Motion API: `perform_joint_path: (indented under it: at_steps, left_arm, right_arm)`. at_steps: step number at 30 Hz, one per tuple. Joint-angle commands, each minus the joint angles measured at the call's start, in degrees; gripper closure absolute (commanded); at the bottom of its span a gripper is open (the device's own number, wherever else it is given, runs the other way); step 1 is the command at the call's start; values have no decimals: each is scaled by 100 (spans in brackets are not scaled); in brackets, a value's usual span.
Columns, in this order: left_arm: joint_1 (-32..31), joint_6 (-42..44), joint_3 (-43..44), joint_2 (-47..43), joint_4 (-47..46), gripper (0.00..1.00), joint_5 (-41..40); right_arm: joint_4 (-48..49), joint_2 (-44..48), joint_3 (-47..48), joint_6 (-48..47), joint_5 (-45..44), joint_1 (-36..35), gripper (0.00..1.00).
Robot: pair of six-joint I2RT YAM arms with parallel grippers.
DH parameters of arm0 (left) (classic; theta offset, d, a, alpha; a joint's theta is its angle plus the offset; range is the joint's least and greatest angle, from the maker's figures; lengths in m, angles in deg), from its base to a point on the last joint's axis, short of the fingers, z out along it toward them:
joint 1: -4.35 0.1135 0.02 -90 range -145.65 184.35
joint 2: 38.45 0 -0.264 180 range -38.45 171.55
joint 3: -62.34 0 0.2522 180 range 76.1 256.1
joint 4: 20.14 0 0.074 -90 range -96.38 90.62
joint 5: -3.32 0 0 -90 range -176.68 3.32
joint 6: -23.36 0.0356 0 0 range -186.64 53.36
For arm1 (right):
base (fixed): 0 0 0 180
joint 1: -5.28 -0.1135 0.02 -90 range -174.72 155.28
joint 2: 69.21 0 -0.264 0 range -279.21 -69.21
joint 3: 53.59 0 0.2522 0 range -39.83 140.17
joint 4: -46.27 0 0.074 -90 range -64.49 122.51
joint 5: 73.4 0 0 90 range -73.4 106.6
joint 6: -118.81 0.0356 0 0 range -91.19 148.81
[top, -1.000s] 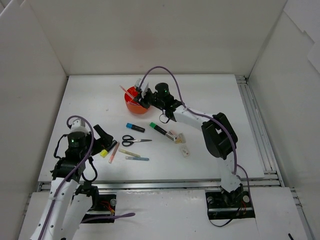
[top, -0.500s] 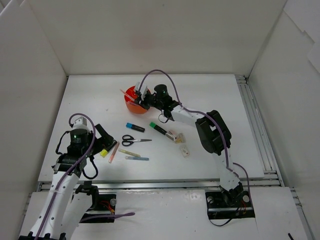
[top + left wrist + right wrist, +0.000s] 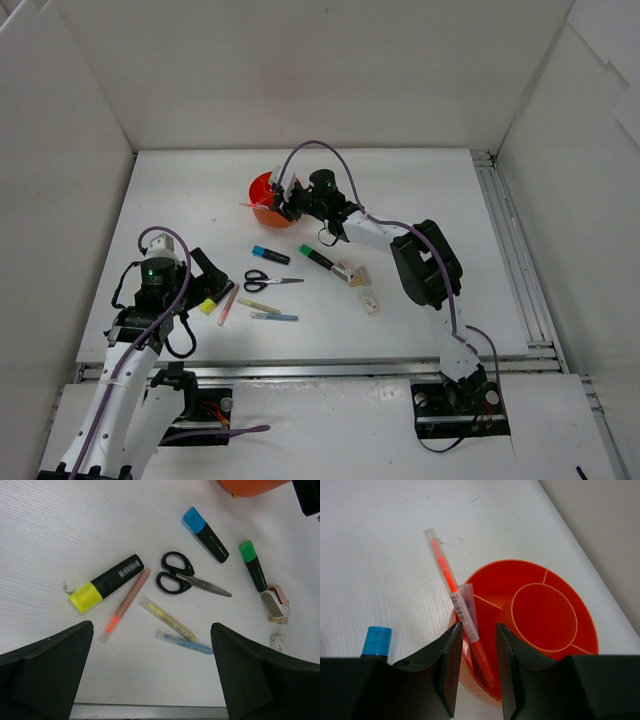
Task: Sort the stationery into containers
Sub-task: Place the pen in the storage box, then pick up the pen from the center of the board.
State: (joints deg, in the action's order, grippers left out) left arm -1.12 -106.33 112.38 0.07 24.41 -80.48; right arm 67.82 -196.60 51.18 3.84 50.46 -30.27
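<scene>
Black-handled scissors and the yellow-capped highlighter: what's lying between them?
A thin pinkish pen with an orange tip, slanted close alongside the yellow-capped black highlighter, clear of the black-handled scissors. The left wrist view shows it best.

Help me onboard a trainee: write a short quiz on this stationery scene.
1. True or false: the scissors lie on the table, outside the orange organiser.
2. What leans over the organiser's rim, its lower end in a ring compartment? A) scissors B) an orange pen C) nothing
3. Fill in: the left claw hovers above the table with its jaws ___.
Key: 1 true; 2 B; 3 open.
</scene>
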Motion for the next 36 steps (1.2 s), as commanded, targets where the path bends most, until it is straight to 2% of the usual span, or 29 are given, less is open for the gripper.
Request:
perform_joint_path:
  at_steps: [1, 2, 3, 8, 10, 11, 12, 15, 19, 21, 25, 30, 36]
  left_arm:
    - [-6, -84, 310, 41, -205, 1, 57]
    - [-6, -92, 336, 50, -152, 0, 57]
    - [-6, -110, 337, 59, -134, 0, 57]
    - [-6, -163, 398, 76, 41, 1, 22]
    - [-6, -180, 424, 120, 85, 1, 39]
    - [-6, -198, 451, 146, 138, 1, 66]
    - [-6, -198, 451, 182, 147, 1, 127]
    - [-120, -268, 433, 217, 208, 1, 180]
    - [-243, -321, 302, 252, 156, 1, 329]
    - [-243, -347, 214, 348, 77, 0, 391]
    - [-550, -487, 231, 621, -134, 1, 392]
    - [-946, -874, 328, 1025, -239, 1, -144]
    - [-1588, -1893, 556, 1781, 173, 0, -1129]
  right_arm:
    - [380, 364, 40, 19, 120, 39, 70]
    - [380, 382, 14, 19, 94, 48, 67]
    - [380, 408, -3, 27, 94, 39, 60]
    - [380, 724, -170, 80, 120, 22, 54]
    - [380, 987, -267, 80, -28, -13, 46]
    - [380, 1093, -398, 98, -116, -57, 40]
    - [363, 1337, -477, 185, -222, -83, 26]
    - [345, 1865, -873, 788, -539, -136, 2]
    - [292, 2499, -1636, 1827, -767, -189, 2]
    - [292, 2963, -2304, 2152, -986, -294, 2]
    - [100, 3773, -3516, 1752, -1566, -742, 2]
    - [-1376, 4169, -3607, 1583, -1996, -1454, 2]
    - [-1228, 5195, -4502, 2337, -4499, -1692, 2]
